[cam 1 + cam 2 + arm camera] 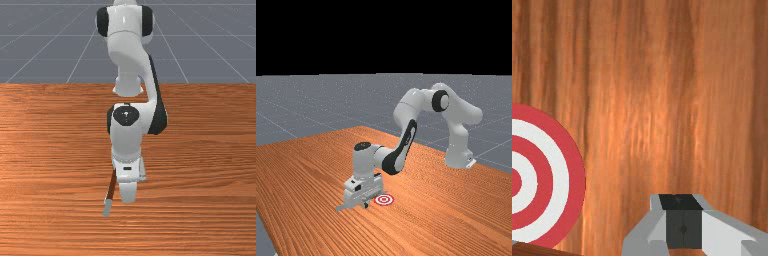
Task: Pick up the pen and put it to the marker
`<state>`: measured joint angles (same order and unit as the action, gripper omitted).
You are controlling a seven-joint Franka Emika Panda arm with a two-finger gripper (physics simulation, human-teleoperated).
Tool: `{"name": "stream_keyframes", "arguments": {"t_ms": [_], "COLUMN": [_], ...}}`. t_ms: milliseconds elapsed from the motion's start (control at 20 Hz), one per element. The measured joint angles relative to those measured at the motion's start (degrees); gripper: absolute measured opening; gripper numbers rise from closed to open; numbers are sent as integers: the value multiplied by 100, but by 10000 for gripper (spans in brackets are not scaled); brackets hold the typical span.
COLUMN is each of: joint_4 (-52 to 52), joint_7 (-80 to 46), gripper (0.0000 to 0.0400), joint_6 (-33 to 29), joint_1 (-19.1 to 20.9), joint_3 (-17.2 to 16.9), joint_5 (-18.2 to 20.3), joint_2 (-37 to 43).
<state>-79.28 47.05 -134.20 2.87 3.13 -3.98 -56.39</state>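
Closest to the wrist camera are the two fingers [727, 230] of the gripper [366, 205], and their dark pads [683, 220] are together, with the pen [111, 185] off beside them rather than in their grip. The pen's brown with a grey end, and in the front view it slants out from beside the hand [128, 171] toward that view's bottom left. How high it sits, I honestly can't tell. In the wrist view a bit of it cuts across the rim of the marker [384, 199], that round red-and-white ringed target, which is near the fingers but apart from them. Room-wise, the wood table [205, 200] runs well past the hand on both sides in the front view, and its back edge is well behind the hand, up by the arm [423, 97]. In the far view another edge runs down at that view's left, apart from the hand. The arm reaches over from its base [457, 155] at the far view's right, bent high in the middle, with the hand pointing down, low over the table. Head count: one arm, one gripper, two fingers, one pen, one marker, one table.
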Motion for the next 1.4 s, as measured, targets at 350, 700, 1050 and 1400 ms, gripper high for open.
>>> {"name": "stream_keyframes", "arguments": {"t_ms": [350,700,1050,1400], "joint_4": [122,210,303,439], "joint_7": [180,543,741,942], "gripper": [0,0,0,0], "joint_6": [44,88,129,191], "joint_1": [386,594,734,898], "joint_3": [-189,-106,-106,-114], "joint_5": [-8,23,18,20], "joint_2": [-59,-106,-154,-225]}}
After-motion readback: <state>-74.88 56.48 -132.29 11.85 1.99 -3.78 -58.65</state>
